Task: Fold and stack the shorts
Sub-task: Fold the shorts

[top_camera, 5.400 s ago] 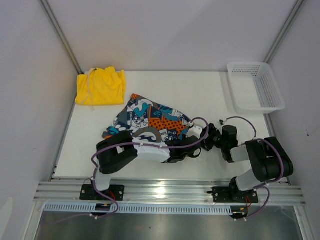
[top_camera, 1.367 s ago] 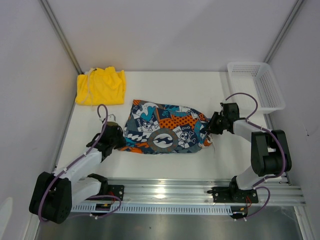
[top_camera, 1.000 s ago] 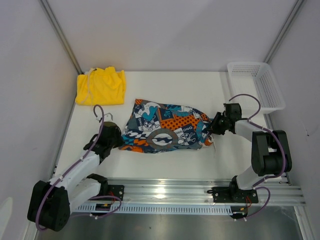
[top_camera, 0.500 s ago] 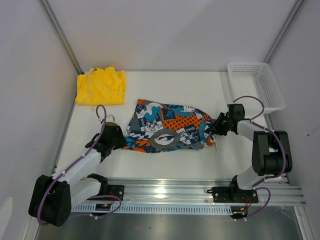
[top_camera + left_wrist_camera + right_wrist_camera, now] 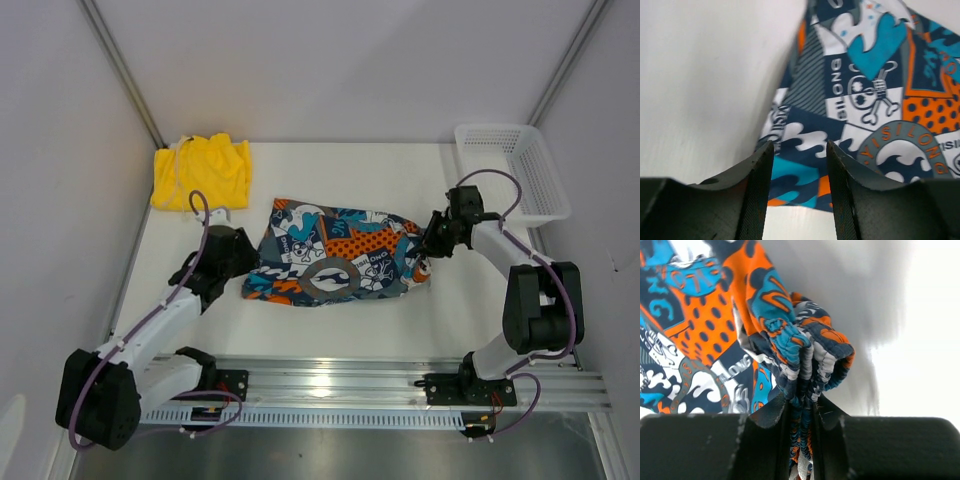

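Between the two grippers, near the middle of the white worktop, the printed shorts are laid out flat and drawn crosswise. Their gathered elastic waistband is pinched tight between the closed fingers of the right gripper, probably so that the cloth is kept taut and square for a fold. At the opposite end, the left gripper is held low with its fingers parted. Nothing is gripped there, and the leg hem is seen just beyond its fingertips. Whether that hem is about to be taken cannot be told. Beyond the left gripper and well apart from it, the yellow shorts are seen as a compact bundle in the far corner, judged to be the base on which the printed pair is to be stacked. Beyond the right gripper, on its outer side, a white mesh basket is set at the worktop's edge, apart from the cloth. The surface is smooth and matte, and it is enclosed by plain pale walls on three sides.
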Available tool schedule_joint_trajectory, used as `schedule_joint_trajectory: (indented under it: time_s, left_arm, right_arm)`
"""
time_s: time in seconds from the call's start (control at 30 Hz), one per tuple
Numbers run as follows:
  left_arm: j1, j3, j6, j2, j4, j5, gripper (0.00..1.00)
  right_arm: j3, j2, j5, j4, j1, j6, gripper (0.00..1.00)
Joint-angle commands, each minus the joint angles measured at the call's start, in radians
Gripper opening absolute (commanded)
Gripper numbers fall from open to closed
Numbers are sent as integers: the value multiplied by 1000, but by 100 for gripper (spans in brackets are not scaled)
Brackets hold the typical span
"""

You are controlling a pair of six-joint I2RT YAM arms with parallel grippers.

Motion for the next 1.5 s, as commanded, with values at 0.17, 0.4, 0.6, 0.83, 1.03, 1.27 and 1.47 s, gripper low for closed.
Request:
schedule_joint_trajectory:
  time_s: [0.17, 0.4, 0.6, 0.83, 1.03, 1.27, 1.47]
  left_arm:
    - [-254, 182, -78, 248, 195, -48, 49]
    - [-283, 314, -177, 528, 415, 162, 31]
    - [-294, 486, -196, 753, 427, 274, 18]
    - [-327, 554, -229, 938, 453, 292, 10]
    - [-378, 523, -274, 966, 458, 204, 5]
    - [-424, 543, -363, 1035, 519, 148, 4]
    - [-485, 600, -412, 1038, 521, 84, 5]
  right_arm:
    - [210, -56, 93, -198, 78, -74, 0]
    - [229, -57, 87, -189, 83, -66, 0]
    - [235, -43, 83, -178, 91, -66, 0]
    - [275, -40, 61, -187, 102, -65, 0]
    - [307, -74, 24, -154, 124, -34, 0]
    - [321, -118, -81, -111, 229, 13, 0]
    - [329, -154, -88, -106, 283, 49, 0]
